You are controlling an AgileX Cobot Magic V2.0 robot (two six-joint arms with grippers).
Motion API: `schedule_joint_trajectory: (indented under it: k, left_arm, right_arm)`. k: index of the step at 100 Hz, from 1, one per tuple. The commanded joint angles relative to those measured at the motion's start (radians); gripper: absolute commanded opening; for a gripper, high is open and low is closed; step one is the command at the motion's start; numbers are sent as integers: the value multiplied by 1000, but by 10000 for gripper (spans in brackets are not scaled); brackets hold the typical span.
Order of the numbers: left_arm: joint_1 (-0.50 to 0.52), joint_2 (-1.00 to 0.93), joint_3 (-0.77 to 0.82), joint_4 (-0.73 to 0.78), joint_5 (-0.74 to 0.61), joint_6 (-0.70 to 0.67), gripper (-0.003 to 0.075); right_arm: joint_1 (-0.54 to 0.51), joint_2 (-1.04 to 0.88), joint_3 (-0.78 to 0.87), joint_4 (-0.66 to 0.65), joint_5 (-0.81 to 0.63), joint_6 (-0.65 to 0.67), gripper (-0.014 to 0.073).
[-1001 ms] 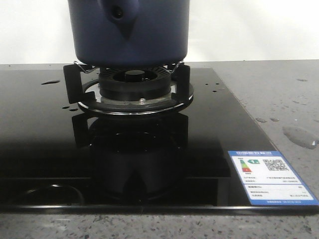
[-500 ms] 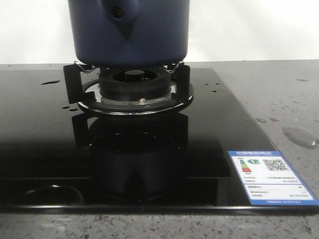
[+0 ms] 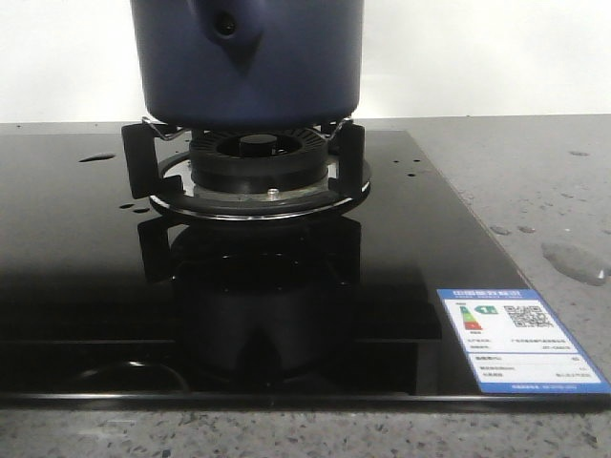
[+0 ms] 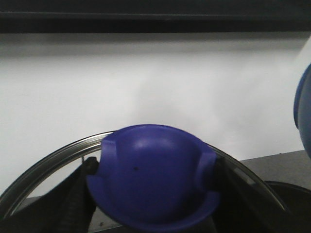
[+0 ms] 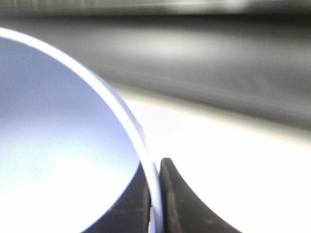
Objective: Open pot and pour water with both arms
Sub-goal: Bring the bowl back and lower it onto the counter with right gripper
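Observation:
The dark navy pot (image 3: pixel 248 67) stands on the burner grate (image 3: pixel 246 170), its handle socket (image 3: pixel 226 24) facing me; its top is cut off by the front view. My left gripper (image 4: pixel 153 194) is shut on the blue knob (image 4: pixel 150 174) of a glass lid with a metal rim (image 4: pixel 48 160), a dark finger on each side of the knob. A pale blue bowl's rim (image 5: pixel 124 114) is pinched in my shut right gripper (image 5: pixel 155 199). Water shows as a small puddle (image 3: pixel 576 260) and drops (image 3: pixel 95 156). Neither gripper appears in the front view.
The black glass stovetop (image 3: pixel 86 258) fills the front view, with an energy label (image 3: pixel 520 339) at its front right corner. Grey speckled counter (image 3: pixel 535 172) lies to the right. A blue curved edge (image 4: pixel 303 111) shows beside the lid in the left wrist view.
The pot and burner have not moved. Only a faint ring reflection on the glass at the front left has shifted slightly.

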State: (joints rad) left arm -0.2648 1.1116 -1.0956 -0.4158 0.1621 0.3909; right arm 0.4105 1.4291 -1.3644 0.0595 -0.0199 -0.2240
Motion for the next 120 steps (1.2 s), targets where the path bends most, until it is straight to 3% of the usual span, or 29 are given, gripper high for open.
schedule_joint_trajectory:
  k: [1, 19, 38, 71, 120]
  left_arm:
    - [-54, -21, -40, -4, -150, -1, 390]
    - [-142, -21, -40, -4, -191, -1, 390]
    - [-190, -21, -40, -4, -196, -1, 390]
    - [-206, -11, -40, -4, -196, -1, 390]
    - [-206, -11, -40, -4, -196, -1, 390]
  right_arm:
    - [-71, -70, -108, 17, 185, -2, -45]
    - [-268, -71, -216, 20, 755, 122, -45]
    - [-447, -54, -161, 45, 1020, 139, -46]
    - [-528, -17, 86, 65, 980, 127, -46]
    - [-528, 48, 101, 93, 962, 114, -32]
